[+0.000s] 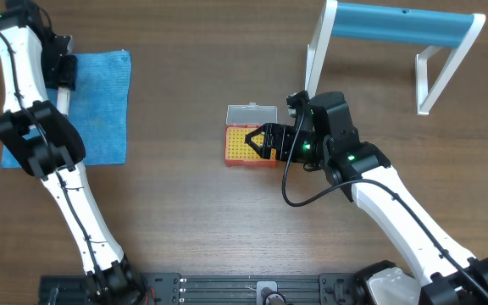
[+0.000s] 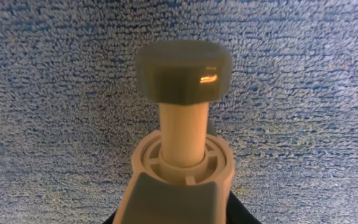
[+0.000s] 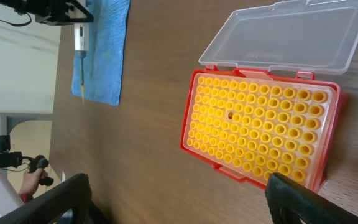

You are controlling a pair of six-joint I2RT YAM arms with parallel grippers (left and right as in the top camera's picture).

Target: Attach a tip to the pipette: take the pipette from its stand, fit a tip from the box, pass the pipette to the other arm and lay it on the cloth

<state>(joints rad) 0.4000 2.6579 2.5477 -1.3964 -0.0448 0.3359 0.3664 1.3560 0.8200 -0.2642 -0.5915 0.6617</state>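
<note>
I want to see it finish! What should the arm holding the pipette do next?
Probably lower the pipette and lay it on the cloth. The left gripper holds it over the cloth, and its yellow tip is already on.

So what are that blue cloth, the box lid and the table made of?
The blue cloth looks like terry or microfibre: matt, with a fuzzy looped pile. The box lid is probably clear, glossy plastic, since the wood grain shows through it. The table looks like wood or wood-look laminate, with smooth, streaky brown grain.
</note>
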